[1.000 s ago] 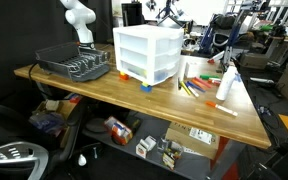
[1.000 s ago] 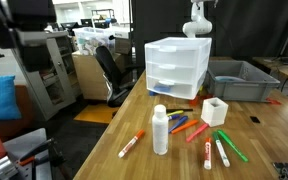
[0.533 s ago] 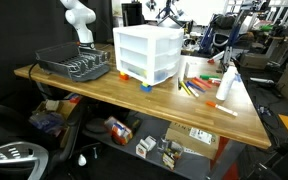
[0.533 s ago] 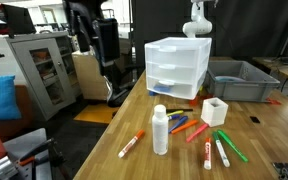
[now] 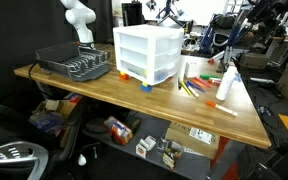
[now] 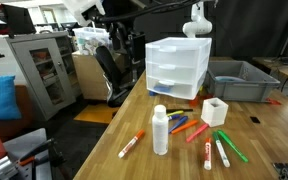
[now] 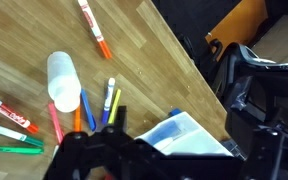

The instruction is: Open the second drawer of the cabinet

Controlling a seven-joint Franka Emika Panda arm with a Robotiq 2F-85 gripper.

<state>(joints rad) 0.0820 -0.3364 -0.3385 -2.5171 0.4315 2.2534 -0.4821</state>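
The cabinet is a small white translucent three-drawer unit standing on the wooden table. It shows in both exterior views, and its top corner shows in the wrist view. The second drawer is the middle one and sits flush with the other two, all shut. My gripper hangs high in the air beside the cabinet, apart from it, dark and blurred. In the wrist view its fingers look spread apart with nothing between them, above the table edge and the cabinet's corner.
A black wire dish rack stands on one side of the cabinet and a grey bin behind it. A white bottle, a small white box and several loose markers lie on the table. An office chair stands beyond the edge.
The arm has swept quickly through the air toward the cabinet and now hangs well short of it. The cabinet, the drawers and the table items have not moved.
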